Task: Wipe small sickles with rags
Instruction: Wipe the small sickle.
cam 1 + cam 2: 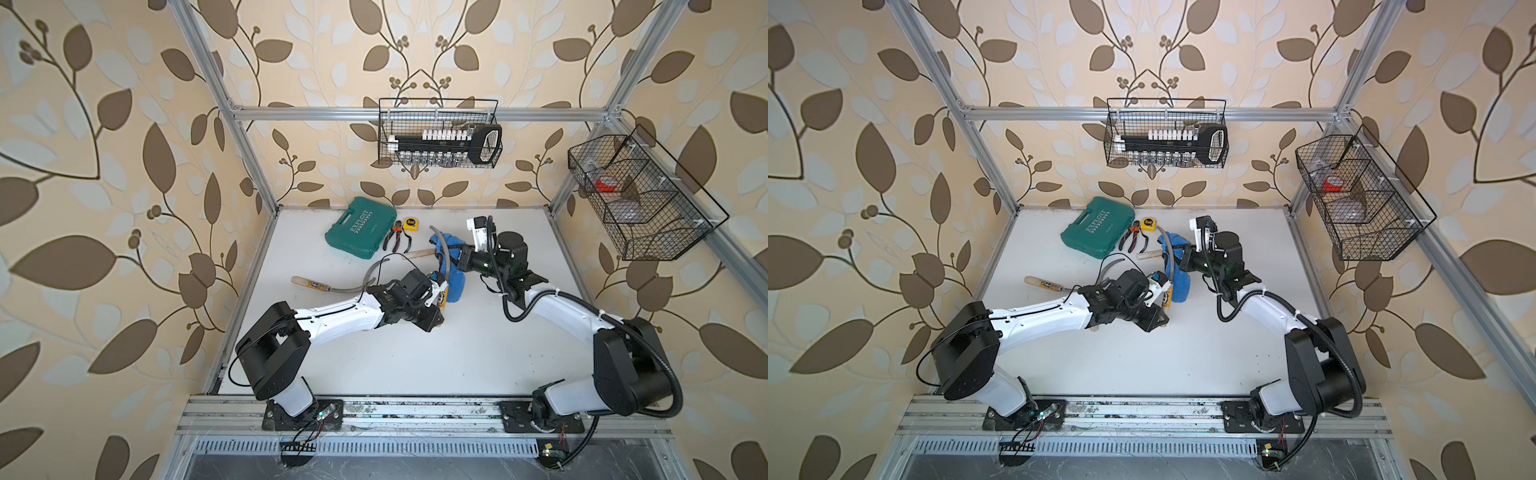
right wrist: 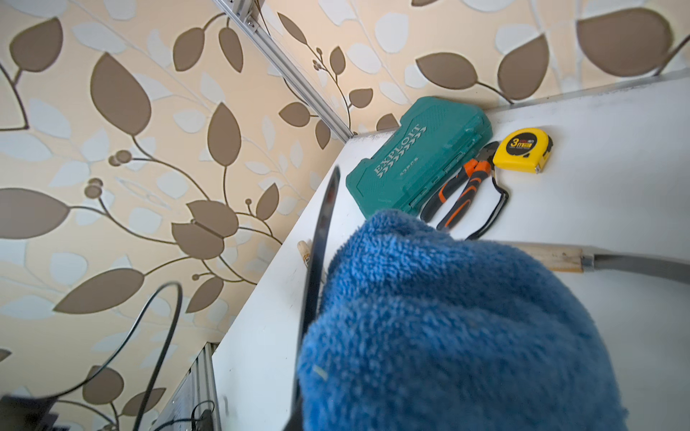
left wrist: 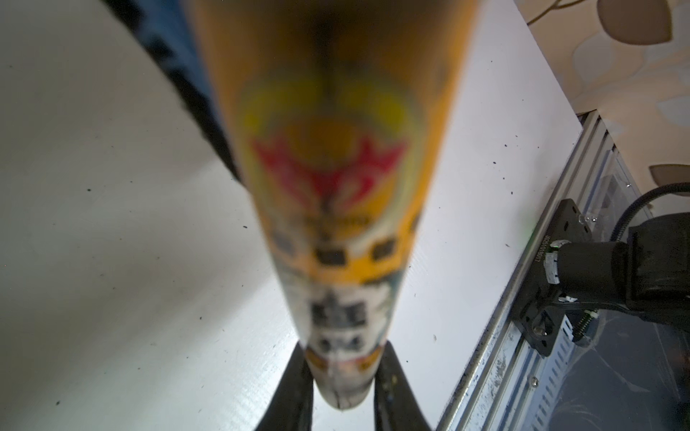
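Mid-wipe, I judge: left fingers [image 3: 295, 392] clamp a sickle [image 3: 336, 186], right fingers [image 1: 457, 259] pinch the rag [image 2: 448, 317] against its blade; other sickles [image 1: 305, 281] wait

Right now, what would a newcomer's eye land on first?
The fluffy blue microfibre cloth, mid-table, bunched against the curved grey blade of a pale wooden-handled sickle: the right gripper clamps the cloth, the left gripper grips the handle. Behind them, by the back wall, lies a teal plastic tool case.

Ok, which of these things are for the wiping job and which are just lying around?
For the job: blue cloth, held sickle, sickle beside the cloth, sickle far left.
Lying about: green case, pliers, tape measure.
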### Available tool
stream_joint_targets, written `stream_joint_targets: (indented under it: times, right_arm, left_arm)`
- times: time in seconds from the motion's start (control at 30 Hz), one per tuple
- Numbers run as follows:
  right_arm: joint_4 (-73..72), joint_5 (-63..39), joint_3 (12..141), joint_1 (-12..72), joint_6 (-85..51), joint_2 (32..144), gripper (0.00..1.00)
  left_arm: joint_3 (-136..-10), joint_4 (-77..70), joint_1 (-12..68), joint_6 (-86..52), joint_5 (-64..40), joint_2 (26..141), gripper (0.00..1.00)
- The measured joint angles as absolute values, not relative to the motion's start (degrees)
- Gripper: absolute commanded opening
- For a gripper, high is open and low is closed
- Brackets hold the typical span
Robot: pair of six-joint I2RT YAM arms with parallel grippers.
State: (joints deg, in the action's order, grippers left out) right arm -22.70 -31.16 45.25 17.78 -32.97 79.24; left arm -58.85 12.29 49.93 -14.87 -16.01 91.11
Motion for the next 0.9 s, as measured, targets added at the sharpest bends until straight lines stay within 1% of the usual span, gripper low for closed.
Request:
stream_joint_targets:
  times: [0.33,0.47,0.57,0.7,0.9]
  right_arm:
    - [-25.87,-25.85,26.61,17.76,-32.99,60.64,0.0]
    - [-22.72,-25.02,22.94,18.35,-32.97,55.33,0.0]
    - [-20.58,-23.64,22.79,18.74,-33.04,54.59,0.0]
    - [-17.3,-19.27,22.79,18.22,-33.43,55.09,0.0]
    - [-14.17,-15.35,22.79,12.67,-35.2,55.27,0.0]
  left_arm:
    - [-59.22,15.38,52.1,-12.75,-17.06,91.53,0.0]
    - [-60.05,15.57,51.16,-14.52,-16.21,92.92,0.0]
    - [-60.25,15.42,50.13,-15.59,-15.94,93.51,0.0]
    - [-60.27,15.53,49.91,-16.58,-15.81,93.54,0.0]
    - [-63.83,19.55,51.44,-17.72,-11.46,96.97,0.0]
